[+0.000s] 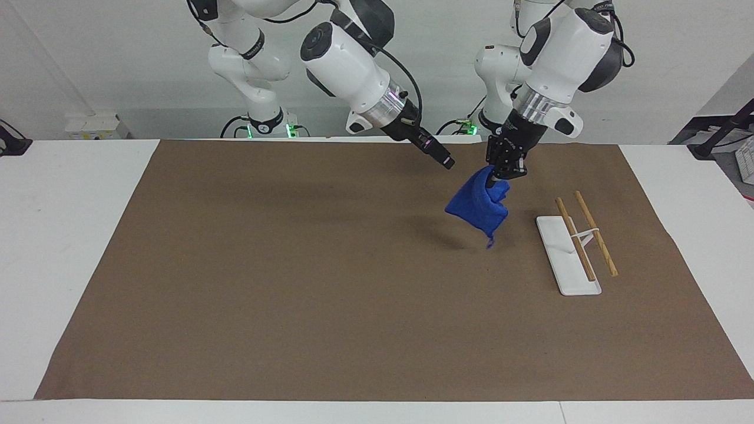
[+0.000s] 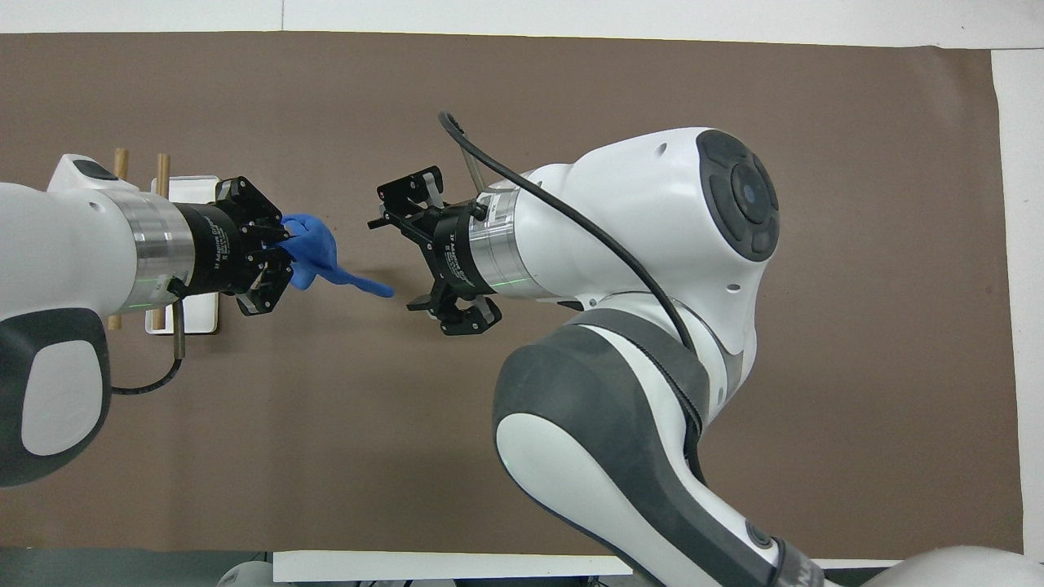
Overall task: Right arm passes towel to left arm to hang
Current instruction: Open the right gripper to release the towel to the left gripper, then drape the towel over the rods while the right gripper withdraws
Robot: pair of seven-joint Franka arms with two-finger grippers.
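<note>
- 1 towel (image 1: 479, 203) is held clenched in the left hand (image 1: 506, 171), hanging above the desk (image 1: 294, 282) near the rack (image 1: 568, 254).
- The right hand (image 2: 408, 244) is spread wide, released, just beside it.

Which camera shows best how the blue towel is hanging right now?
The facing view: the towel dangles clear of the mat from the left pincer. The overhead view shows only a foreshortened bunch at that pincer.
</note>
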